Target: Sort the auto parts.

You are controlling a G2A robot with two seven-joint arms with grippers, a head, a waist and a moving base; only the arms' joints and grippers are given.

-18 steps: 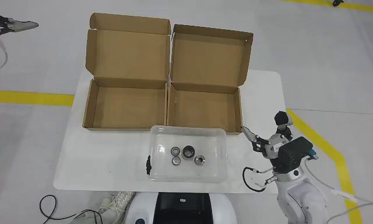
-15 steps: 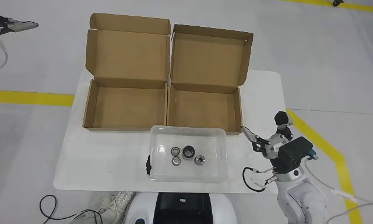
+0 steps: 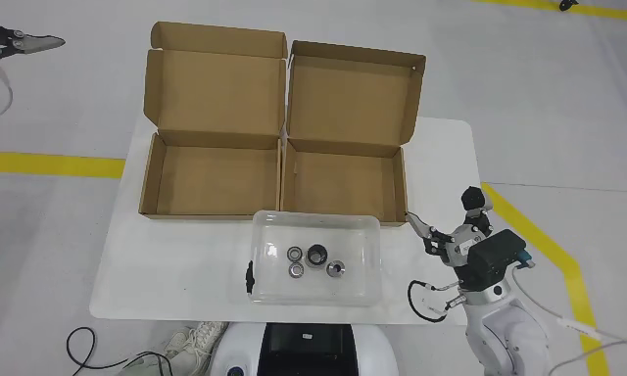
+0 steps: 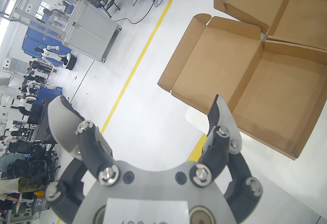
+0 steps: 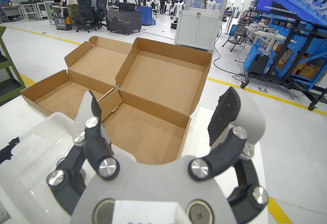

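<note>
Several small round metal auto parts (image 3: 313,258) lie in a clear plastic bin (image 3: 362,229) at the table's front middle. Behind it stand two open cardboard boxes, the left box (image 3: 211,180) and the right box (image 3: 343,185), both with nothing inside. My right gripper (image 3: 442,207) (image 5: 159,97) hangs open over the table's front right corner, to the right of the bin (image 5: 38,128) and facing the boxes (image 5: 145,128). My left gripper (image 4: 138,99) is open and holds nothing, off the table's far left side, looking down on the left box (image 4: 268,97).
The white table (image 3: 441,161) has bare room to the right of the boxes and along its left front. Both box lids (image 3: 216,87) stand up at the back. A black clip (image 3: 249,276) sits on the bin's left wall.
</note>
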